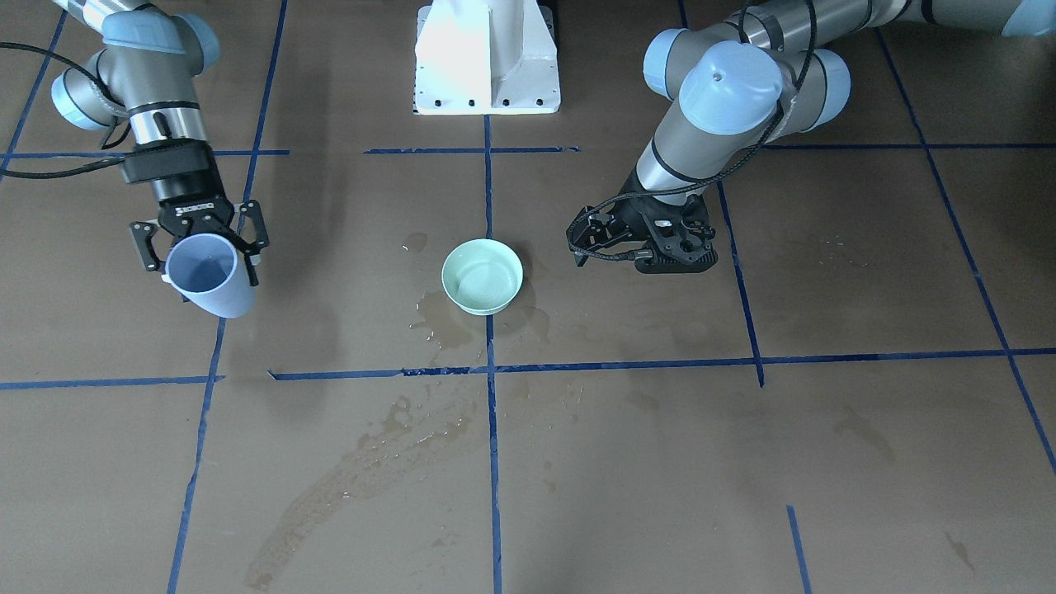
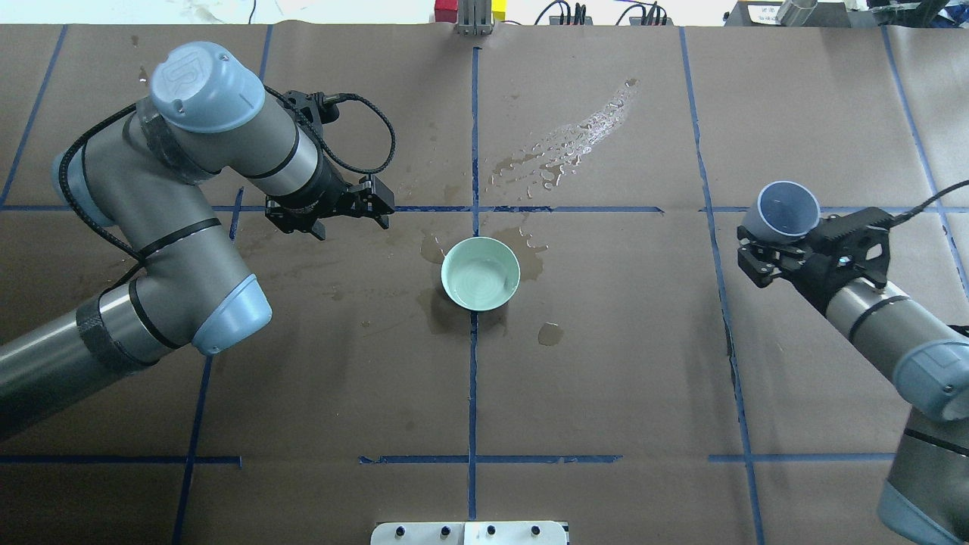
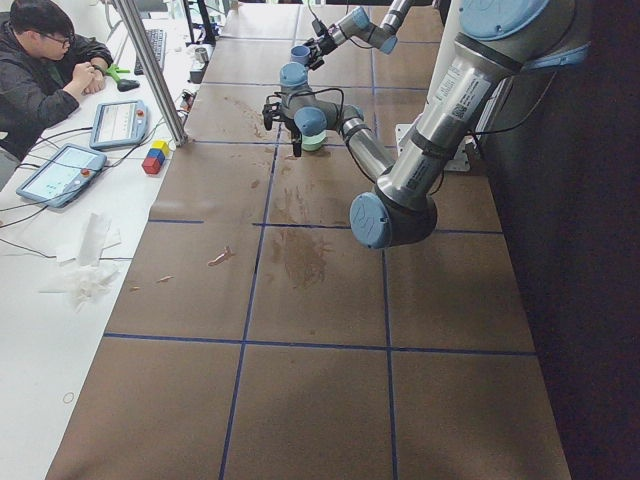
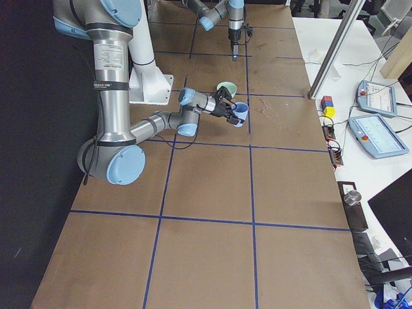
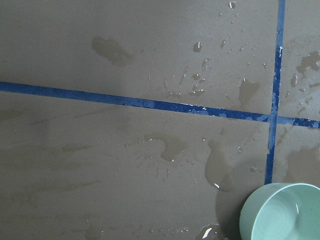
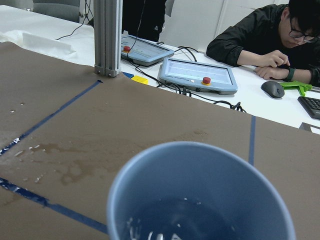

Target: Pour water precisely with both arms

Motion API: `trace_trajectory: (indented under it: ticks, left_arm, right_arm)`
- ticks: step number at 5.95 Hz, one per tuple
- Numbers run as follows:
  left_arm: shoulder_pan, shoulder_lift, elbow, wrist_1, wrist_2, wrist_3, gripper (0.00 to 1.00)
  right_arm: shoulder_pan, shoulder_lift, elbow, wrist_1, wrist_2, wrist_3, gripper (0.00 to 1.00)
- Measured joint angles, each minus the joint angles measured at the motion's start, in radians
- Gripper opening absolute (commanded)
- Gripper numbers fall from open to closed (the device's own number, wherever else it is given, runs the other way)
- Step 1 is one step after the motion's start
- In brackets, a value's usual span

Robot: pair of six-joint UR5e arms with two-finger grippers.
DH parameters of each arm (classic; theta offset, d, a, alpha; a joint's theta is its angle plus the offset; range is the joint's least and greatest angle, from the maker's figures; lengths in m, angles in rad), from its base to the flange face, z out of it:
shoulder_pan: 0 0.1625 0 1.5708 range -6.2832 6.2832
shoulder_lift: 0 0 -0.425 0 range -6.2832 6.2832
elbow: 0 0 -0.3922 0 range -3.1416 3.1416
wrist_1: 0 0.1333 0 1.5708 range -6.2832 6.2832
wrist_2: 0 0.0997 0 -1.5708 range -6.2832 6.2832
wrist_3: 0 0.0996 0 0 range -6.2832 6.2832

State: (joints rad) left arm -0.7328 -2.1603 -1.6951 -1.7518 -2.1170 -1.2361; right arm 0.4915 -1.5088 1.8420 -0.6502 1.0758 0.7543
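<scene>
My right gripper is shut on a pale blue cup, held tilted above the table far to the robot's right; it also shows in the front view. A little clear water lies in the cup's bottom. A pale green bowl stands at the table's middle on a tape line, with a glossy film of water inside. My left gripper is open and empty, pointing down just beside the bowl on the robot's left and apart from it.
Dark wet patches surround the bowl, and a long splash streak lies beyond it. The white pedestal stands at the robot's base. An operator and control tablets are past the table's far edge.
</scene>
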Motion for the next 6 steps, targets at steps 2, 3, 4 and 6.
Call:
trace_trajectory:
  ticks: [2, 3, 4, 6]
  left_arm:
    - [0.0, 0.002, -0.005, 0.0, -0.002, 0.0, 1.0]
    - [0.001, 0.002, -0.006, 0.001, -0.003, 0.0, 1.0]
    - [0.001, 0.002, -0.006, 0.001, -0.003, 0.0, 1.0]
    - [0.001, 0.002, -0.006, 0.0, -0.004, 0.0, 1.0]
  right_arm:
    - [-0.066, 0.16, 0.04, -0.305, -0.092, -0.001, 0.0]
    - [-0.133, 0.269, 0.014, -0.482, -0.195, 0.0, 0.0]
    - [-0.181, 0.357, -0.035, -0.602, -0.276, 0.001, 0.0]
    - [-0.23, 0.412, -0.089, -0.672, -0.357, 0.0, 0.0]
